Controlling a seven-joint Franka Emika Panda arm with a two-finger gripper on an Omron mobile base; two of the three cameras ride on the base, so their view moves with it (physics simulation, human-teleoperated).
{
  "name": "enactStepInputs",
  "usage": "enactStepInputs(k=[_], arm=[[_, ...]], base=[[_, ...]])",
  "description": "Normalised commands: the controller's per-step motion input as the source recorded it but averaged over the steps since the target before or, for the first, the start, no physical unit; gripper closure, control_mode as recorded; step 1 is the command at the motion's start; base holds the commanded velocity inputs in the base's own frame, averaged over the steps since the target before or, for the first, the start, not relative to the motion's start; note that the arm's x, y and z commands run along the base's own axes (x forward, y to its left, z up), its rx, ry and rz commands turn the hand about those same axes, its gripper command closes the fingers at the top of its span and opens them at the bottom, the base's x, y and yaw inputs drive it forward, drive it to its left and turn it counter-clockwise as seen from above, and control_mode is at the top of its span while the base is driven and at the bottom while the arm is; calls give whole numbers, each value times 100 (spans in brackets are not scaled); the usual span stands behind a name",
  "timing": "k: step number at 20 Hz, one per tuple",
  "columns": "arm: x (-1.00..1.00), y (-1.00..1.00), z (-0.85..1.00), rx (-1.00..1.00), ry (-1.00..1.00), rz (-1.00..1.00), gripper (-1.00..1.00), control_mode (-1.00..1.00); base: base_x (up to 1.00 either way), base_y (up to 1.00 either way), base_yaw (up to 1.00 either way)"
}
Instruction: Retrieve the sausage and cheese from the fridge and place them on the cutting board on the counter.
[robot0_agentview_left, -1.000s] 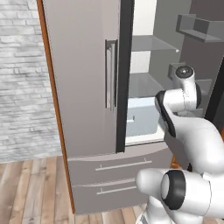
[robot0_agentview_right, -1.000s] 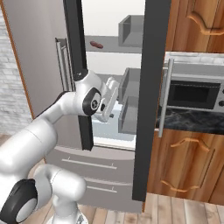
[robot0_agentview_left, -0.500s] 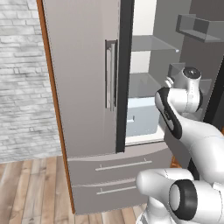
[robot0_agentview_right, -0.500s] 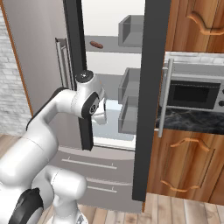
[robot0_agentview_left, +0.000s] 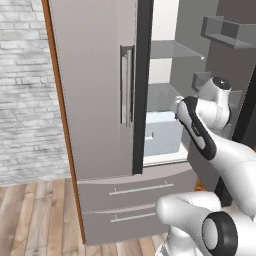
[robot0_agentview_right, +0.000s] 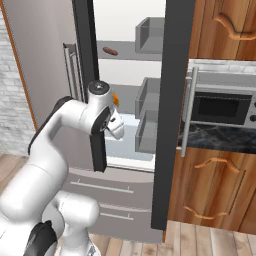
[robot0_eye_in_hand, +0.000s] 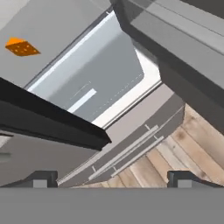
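the sausage (robot0_agentview_right: 110, 51), a thin reddish-brown cylinder, lies on the upper grey shelf (robot0_agentview_right: 120, 56) inside the fridge (robot0_agentview_left: 100, 100), above the pincer and well apart from it; the cheese (robot0_eye_in_hand: 21, 47), a small orange wedge, rests on a grey shelf lower down, seen ahead of the pincer toward the upper left of the hand view, and in the right base view a sliver of orange (robot0_agentview_right: 115, 98) shows just beside the wrist, partly hidden by the arm. neither food is touched. the pincer (robot0_eye_in_hand: 112, 179) stands wide, its two dark fingertips (robot0_eye_in_hand: 43, 178) far apart at the bottom of the hand view with nothing between them; in the base views the hand points into the open right half of the fridge and its tips cannot be made out. ahead of the pincer lies a pale translucent crisper drawer (robot0_agentview_left: 162, 132); beneath it, the two closed lower drawers (robot0_agentview_left: 132, 202) with bar handles, then the wooden floor (robot0_agentview_left: 35, 215). the left fridge door (robot0_agentview_left: 95, 90) is closed, its vertical handle (robot0_agentview_left: 126, 85) beside the arm; the open right door (robot0_agentview_right: 172, 115) carries grey bins (robot0_agentview_right: 149, 35). beyond that door, on the pincer's right, a microwave (robot0_agentview_right: 220, 107) sits on the black veined surface (robot0_agentview_right: 220, 137) over brown cabinets (robot0_agentview_right: 210, 190)
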Motion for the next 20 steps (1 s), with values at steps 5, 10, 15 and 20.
enactStepInputs(k=[5,10,15,20], arm=[[3,74,0,-46,-15,18,-100,-100],[3,63,2,-44,-18,20,-100,-100],[23,54,9,-4,-8,21,-100,-100],[21,43,26,0,-2,14,-100,-100]], base=[[0,0,0],[0,0,0],[0,0,0],[0,0,0]])
